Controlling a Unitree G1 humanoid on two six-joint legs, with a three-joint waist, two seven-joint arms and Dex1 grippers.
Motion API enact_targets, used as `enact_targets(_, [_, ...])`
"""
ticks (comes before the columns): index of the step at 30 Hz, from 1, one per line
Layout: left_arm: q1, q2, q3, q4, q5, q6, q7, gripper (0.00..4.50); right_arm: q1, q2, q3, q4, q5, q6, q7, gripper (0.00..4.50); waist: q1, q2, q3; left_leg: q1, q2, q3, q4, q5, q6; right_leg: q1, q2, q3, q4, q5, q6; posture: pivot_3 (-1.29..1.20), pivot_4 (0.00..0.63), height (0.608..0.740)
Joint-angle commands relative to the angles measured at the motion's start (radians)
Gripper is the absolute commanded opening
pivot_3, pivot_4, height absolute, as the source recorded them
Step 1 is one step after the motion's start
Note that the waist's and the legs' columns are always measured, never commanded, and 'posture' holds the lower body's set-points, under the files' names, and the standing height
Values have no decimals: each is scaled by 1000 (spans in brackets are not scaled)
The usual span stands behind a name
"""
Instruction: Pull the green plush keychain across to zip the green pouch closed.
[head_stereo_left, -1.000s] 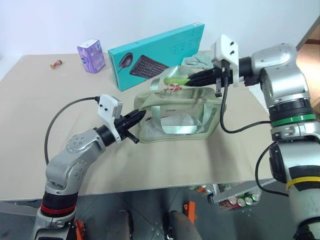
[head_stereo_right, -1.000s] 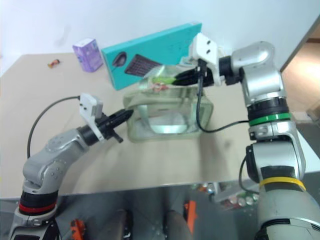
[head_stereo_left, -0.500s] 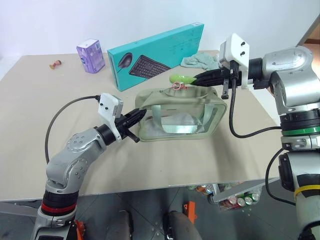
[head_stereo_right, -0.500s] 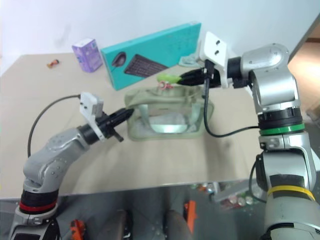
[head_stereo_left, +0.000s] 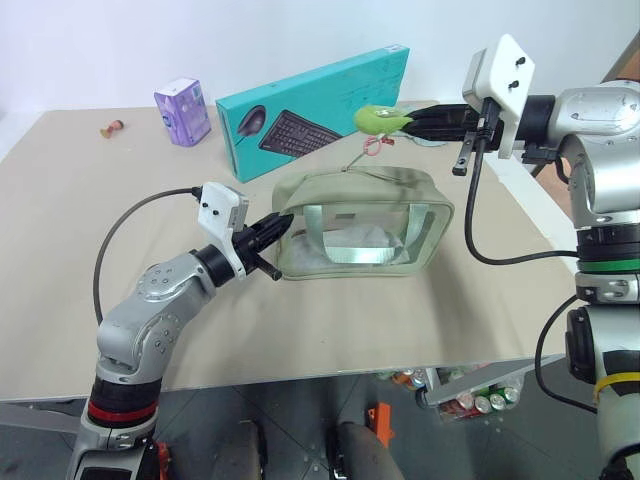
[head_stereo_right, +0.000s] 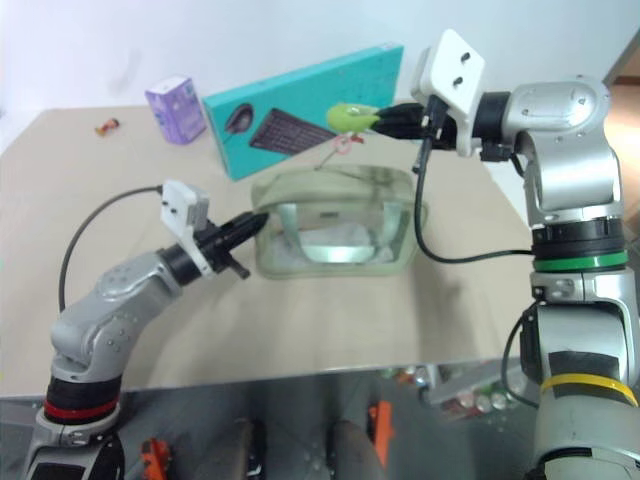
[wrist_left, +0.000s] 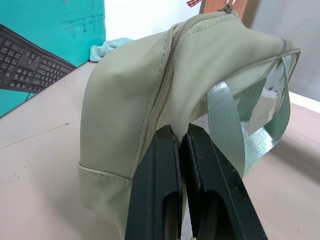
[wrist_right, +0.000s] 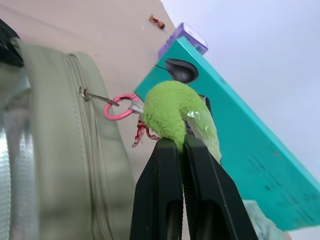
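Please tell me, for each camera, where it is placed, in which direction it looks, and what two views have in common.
Head views: forward and down over the table, both arms.
Left wrist view: along shut left gripper pinching the green pouch.
Right wrist view: along right gripper shut on the green plush keychain.
Shared: pouch, teal keyboard box.

1. A beige table (head_stereo_left: 330, 320) carries everything.
2. The green pouch (head_stereo_left: 360, 222) sits near the middle.
3. A teal keyboard box (head_stereo_left: 312, 110) stands on its long edge just beyond the pouch.
4. A purple packet (head_stereo_left: 182, 111) stands far left of the box.
5. A small red-and-tan object (head_stereo_left: 111, 128) lies further left.
6. A pale teal cloth (wrist_left: 107, 47) lies far right, behind the pouch.
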Motion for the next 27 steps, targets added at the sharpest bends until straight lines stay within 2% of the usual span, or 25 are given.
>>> enact_targets(1, [-14, 4, 15, -12, 12, -15, 12, 0, 19, -70, -83, 21, -9, -24, -50, 19, 0, 0, 0, 0, 0, 0, 0, 0, 0, 0, 0, 0, 0, 0, 0, 0, 150, 740])
enact_targets(11, [-9, 14, 12, -12, 43, -28, 4, 0, 245, -210, -166, 98, -67, -120, -192, 19, 0, 0, 0, 0, 0, 0, 0, 0, 0, 0, 0, 1, 0, 0, 0, 0, 150, 740])
enact_targets(17, [-8, 23, 16, -5, 54, -34, -7, 0, 419, -233, -178, 60, -118, -170, -291, 19, -2, 0, 0, 1, 0, 0, 0, 0, 0, 0, 0, 2, 0, 1, 2, 0, 150, 740])
enact_targets(23, [-6, 18, 11, -8, 61, -32, -7, 0, 620, -155, -136, -95, -150, -162, -382, 19, -2, 0, 0, 2, 0, 0, 1, 0, 0, 1, 1, 2, 0, 1, 3, 0, 150, 740])
enact_targets(27, [-7, 17, 11, -7, 65, -31, -7, 0, 674, -90, -115, -160, -146, -116, -411, 19, -2, -1, -1, 3, 0, -1, 1, 0, 0, 3, 1, 2, 0, 1, 3, 0, 150, 740])
